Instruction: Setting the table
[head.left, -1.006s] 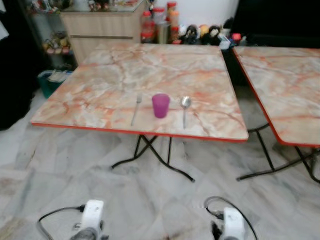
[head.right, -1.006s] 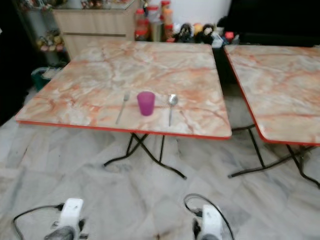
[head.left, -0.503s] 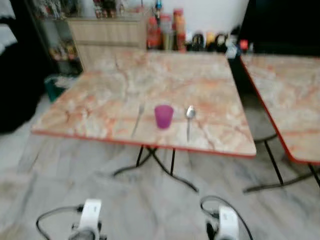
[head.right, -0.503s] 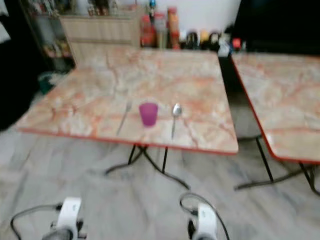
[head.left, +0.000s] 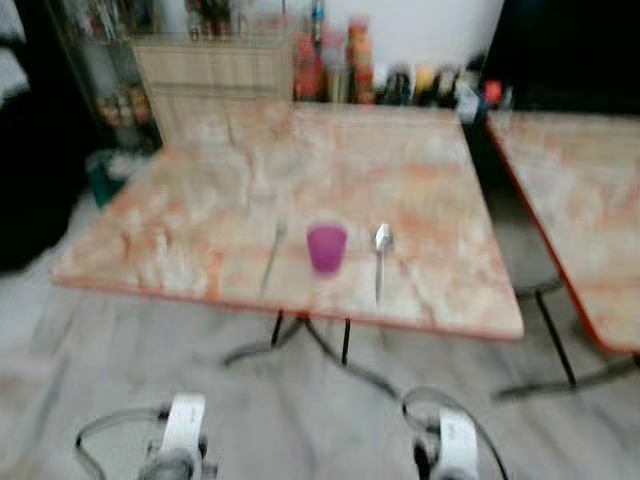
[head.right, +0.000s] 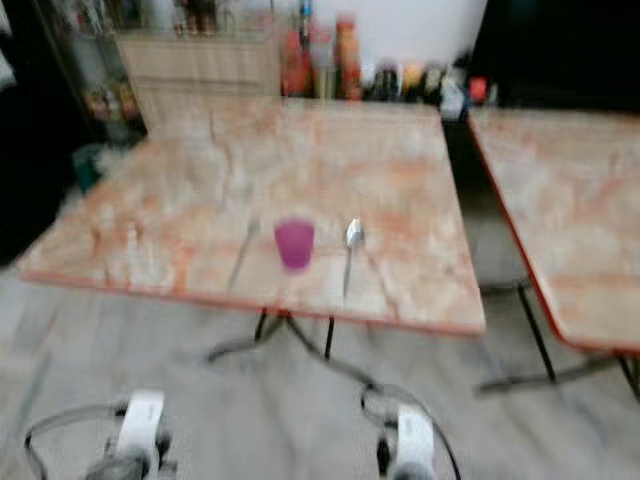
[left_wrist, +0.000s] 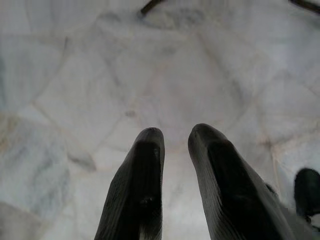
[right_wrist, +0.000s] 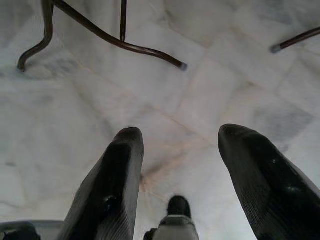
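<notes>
My left gripper (left_wrist: 175, 137) hangs low over the pale marble floor (left_wrist: 100, 75), its two black fingers (left_wrist: 137, 190) close together with only a narrow gap between them and nothing held. My right gripper (right_wrist: 175, 137) also hangs over the floor, its fingers (right_wrist: 110, 185) spread wide and empty, with the dark curved table legs (right_wrist: 115, 42) lying on the tiles beyond its tips. In the head views I see both arms at the bottom edge, the left wrist (head.left: 183, 440) and the right wrist (head.left: 452, 450) each trailing a dark cable. Ahead of me stands the marble-patterned folding table (head.left: 200, 190) with its orange-red rim, and I use it as my landmark; the picture is blurred. Near the table's front edge, about midway along it, stands a purple cup (head.left: 326, 247), upright. A fork (head.left: 272, 256) lies on the table just beside the cup on its left, apart from it, and a spoon (head.left: 381, 256) lies just beside the cup on its right, bowl toward the far side, also apart from it. A second table (head.left: 580, 200) of the same pattern stands to the right of the first. Behind the first table's far edge I see a wooden cabinet (head.left: 220, 75) and a row of bottles and jars (head.left: 340, 65), too blurred to name more closely.
</notes>
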